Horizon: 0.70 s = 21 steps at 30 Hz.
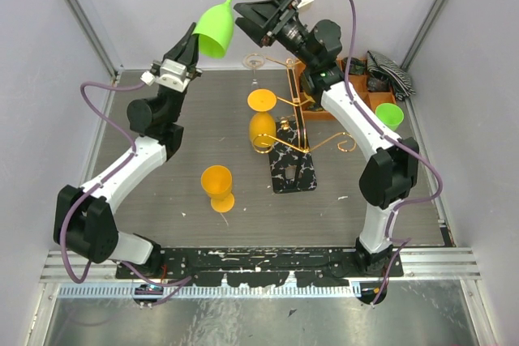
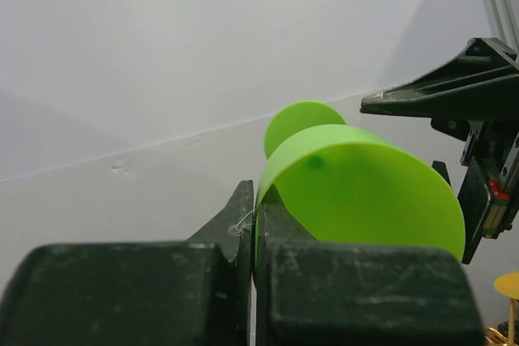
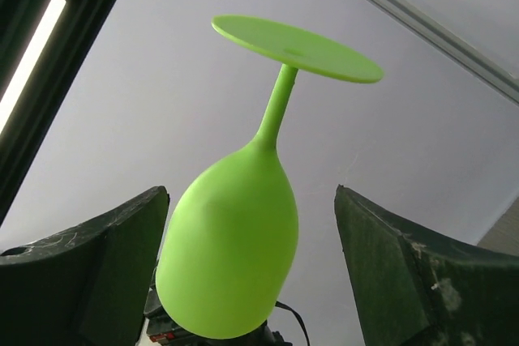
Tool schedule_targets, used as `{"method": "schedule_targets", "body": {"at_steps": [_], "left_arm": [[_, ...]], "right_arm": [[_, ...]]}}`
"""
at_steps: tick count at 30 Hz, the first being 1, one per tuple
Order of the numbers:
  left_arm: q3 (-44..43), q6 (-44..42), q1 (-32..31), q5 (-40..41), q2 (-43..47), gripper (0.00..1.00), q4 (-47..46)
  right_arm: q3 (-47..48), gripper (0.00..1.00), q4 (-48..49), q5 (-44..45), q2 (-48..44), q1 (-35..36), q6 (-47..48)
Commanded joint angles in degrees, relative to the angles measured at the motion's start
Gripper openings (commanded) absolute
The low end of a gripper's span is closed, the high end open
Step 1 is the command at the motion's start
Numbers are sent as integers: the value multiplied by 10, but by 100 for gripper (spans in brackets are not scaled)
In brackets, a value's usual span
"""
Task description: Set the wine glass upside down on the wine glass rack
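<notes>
A lime-green wine glass hangs high over the table's far edge, foot up and tilted. My left gripper is shut on the thin rim of its bowl, one finger inside and one outside. My right gripper stands open just right of the bowl, with its fingertips pointing at the glass. The gold wire wine glass rack stands on its marbled base at centre right. An orange glass hangs upside down on the rack.
Another orange glass stands upright on the table, left of the rack base. Behind the rack at the back right is an orange tray, and a green glass stands near it. White walls enclose the table on three sides.
</notes>
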<state>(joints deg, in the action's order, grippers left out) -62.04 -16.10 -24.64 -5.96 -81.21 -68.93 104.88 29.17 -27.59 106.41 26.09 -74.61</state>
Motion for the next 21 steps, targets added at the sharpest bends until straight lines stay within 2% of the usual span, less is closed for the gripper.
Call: {"method": "schedule_targets", "body": {"at_steps": [1,21], "left_arm": [[7,-24,-1,-2,19,0,-41],[-6,-26,-1,-1,-1,0,-55]], "right_arm": [[41,87,74,9,11,8,-41],[102,77,82,49,64,21,-34]]}}
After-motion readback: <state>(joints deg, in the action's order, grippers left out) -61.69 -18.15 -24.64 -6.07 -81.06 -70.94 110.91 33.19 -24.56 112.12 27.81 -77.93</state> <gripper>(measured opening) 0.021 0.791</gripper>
